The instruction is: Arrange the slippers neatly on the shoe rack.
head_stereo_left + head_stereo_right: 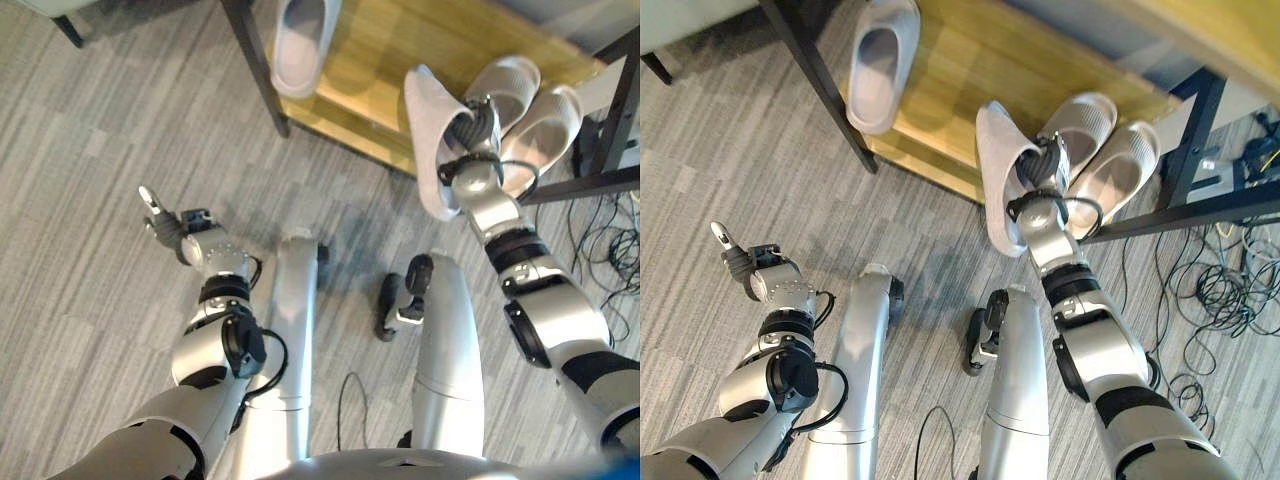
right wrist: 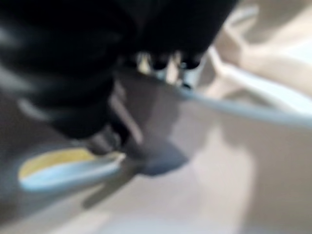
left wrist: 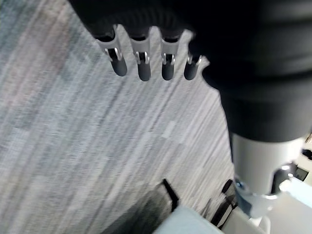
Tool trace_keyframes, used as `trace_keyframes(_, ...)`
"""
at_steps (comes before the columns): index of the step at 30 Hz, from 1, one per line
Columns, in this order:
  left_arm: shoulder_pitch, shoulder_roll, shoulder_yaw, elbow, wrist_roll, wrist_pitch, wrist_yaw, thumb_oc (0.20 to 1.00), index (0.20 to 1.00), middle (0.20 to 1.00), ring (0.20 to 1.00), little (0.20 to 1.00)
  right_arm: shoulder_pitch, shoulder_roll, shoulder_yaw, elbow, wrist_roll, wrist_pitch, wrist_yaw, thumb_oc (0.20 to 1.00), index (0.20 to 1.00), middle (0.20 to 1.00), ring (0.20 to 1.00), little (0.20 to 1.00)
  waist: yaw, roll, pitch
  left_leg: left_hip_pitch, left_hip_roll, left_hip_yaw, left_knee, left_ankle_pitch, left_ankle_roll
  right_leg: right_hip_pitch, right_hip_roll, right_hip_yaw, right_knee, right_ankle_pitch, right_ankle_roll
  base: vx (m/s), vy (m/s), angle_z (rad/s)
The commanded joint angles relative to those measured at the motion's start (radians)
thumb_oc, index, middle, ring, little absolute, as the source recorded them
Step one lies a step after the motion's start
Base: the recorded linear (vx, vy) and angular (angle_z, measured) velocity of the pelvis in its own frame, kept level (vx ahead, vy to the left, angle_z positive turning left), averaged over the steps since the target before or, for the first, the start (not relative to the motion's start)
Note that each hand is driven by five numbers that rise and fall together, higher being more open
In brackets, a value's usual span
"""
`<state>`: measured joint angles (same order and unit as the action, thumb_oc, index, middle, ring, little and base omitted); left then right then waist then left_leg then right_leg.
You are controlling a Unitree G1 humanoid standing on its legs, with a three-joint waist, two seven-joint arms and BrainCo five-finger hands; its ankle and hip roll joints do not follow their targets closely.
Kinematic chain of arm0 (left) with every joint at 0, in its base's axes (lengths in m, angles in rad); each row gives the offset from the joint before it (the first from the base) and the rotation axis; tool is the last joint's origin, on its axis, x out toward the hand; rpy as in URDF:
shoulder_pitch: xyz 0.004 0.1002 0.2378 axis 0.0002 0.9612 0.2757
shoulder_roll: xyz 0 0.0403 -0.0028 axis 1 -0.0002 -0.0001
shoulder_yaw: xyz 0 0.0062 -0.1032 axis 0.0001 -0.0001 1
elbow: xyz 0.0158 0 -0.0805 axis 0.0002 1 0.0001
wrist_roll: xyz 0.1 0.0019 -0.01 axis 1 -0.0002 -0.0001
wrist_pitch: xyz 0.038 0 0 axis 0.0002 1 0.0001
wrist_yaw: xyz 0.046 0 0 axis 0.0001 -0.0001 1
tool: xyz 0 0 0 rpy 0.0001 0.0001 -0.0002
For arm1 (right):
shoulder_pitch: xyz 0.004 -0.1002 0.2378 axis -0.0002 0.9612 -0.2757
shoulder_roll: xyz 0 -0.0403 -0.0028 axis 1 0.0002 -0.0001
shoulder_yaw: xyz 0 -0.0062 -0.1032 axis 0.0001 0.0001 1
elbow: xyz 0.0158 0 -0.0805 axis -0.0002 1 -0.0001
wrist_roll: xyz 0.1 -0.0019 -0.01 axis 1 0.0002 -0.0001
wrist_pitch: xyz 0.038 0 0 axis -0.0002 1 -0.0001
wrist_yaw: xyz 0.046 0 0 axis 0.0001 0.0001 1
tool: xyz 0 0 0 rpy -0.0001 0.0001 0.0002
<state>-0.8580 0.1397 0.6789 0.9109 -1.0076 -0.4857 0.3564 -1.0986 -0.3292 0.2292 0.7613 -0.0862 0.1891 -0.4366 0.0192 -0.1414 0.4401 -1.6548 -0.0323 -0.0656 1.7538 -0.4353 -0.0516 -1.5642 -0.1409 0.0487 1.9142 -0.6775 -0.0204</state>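
Fingers of right hand curl inside grey slipper, held on edge, long axis toward shoe rack, beside beige pair; left hand hangs relaxed, well away from rack.

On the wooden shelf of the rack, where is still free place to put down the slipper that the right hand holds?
The bare patch of the wooden shelf lies between the lone grey slipper at its left end and the beige pair at its right end. The right end is crowded: the right hand holds the held slipper beside that pair.
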Motion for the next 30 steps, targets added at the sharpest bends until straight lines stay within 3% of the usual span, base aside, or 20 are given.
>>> trace_keyframes(1,-0.057,0.042,0.044,0.01,0.001,-0.034,-0.019,1.0,1.0,1.0,1.0,1.0,-0.094,-0.012,0.019,-0.009,-0.052,0.029,0.046,0.2,0.2,0.2,0.2,0.2,0.014,-0.008,0.039,0.085,0.006,-0.133,0.048,-0.199,-0.093,0.042,-0.032,0.028,0.043,0.023,-0.013,0.06,0.061,-0.09)
trace_keyframes(6,-0.039,0.006,0.05,0.006,-0.008,-0.032,-0.018,1.0,1.0,1.0,1.0,1.0,-0.123,-0.041,0.05,-0.056,-0.085,0.049,0.107,0.2,0.2,0.2,0.2,0.2,0.023,0.009,0.079,0.085,-0.007,-0.135,0.123,-0.222,-0.101,0.046,-0.025,0.051,0.113,0.015,-0.011,0.06,0.053,-0.06)
trace_keyframes(15,-0.004,-0.046,0.052,0.006,-0.037,-0.02,-0.061,1.0,1.0,1.0,1.0,1.0,-0.279,-0.093,0.151,0.006,-0.099,0.039,0.084,0.2,0.2,0.2,0.2,0.2,0.028,0.022,0.079,0.085,-0.006,-0.117,0.099,-0.208,-0.091,0.053,-0.045,0.065,0.116,0.014,-0.018,0.02,0.014,0.0)
trace_keyframes(21,0.023,-0.071,0.057,0.008,-0.049,-0.012,-0.089,1.0,1.0,1.0,1.0,1.0,-0.349,-0.103,0.203,0.052,-0.058,-0.018,0.07,0.2,0.2,0.2,0.2,0.2,0.043,0.024,0.079,0.085,-0.006,-0.115,0.106,-0.213,-0.083,0.052,-0.051,0.076,0.132,0.011,-0.015,0.02,0.032,0.03)
trace_keyframes(30,0.067,-0.145,0.025,-0.037,-0.061,0.024,-0.149,1.0,1.0,1.0,1.0,1.0,-0.505,-0.091,0.341,0.305,-0.012,0.002,0.049,0.2,0.2,0.2,0.2,0.2,0.063,0.021,0.08,0.085,-0.005,-0.104,0.132,-0.234,-0.073,0.055,-0.059,0.096,0.156,0.011,-0.006,0.03,0.051,0.04)
